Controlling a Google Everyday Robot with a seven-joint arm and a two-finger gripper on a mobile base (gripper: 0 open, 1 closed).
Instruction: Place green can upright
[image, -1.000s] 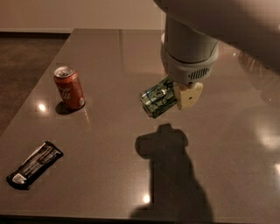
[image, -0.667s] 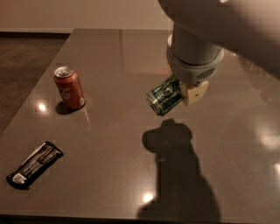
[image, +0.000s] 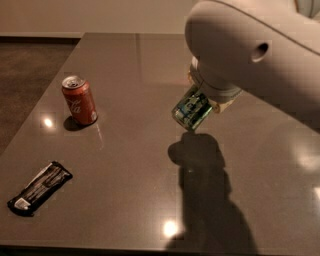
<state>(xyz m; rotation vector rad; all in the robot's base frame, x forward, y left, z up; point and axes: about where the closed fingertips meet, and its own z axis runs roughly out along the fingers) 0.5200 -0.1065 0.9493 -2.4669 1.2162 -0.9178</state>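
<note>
Where the dark, glossy bench (image: 127, 165) reaches the lower left of the frame, a flat black wrapped packet (image: 40, 187) lies slantwise on the surface, its long axis running from lower left to upper right. Up and to the right of it, in the left-centre of the frame and well apart from the packet, a red cola can (image: 79, 100) stands upright on the bench, silver top upward, with a small dark shadow at its base. Right of centre, the green can (image: 191, 109) hangs clear of the bench, tilted, with one end pointing down and to the left and the other running up into the claw (image: 201, 102). Its patterned green side faces the camera. The claw is closed around the can's upper part and carries it; one pale finger (image: 223, 105) shows at the can's right side, while the rest of the claw is hidden behind the arm. Directly below the can, a broad dark shadow (image: 200, 165) falls on the bench, separate from the can, and stretches toward the bottom edge. Across the upper right of the frame, the bulky pale arm (image: 250, 50) fills the corner above the claw. Bright specks of reflected light dot the bench surface.
</note>
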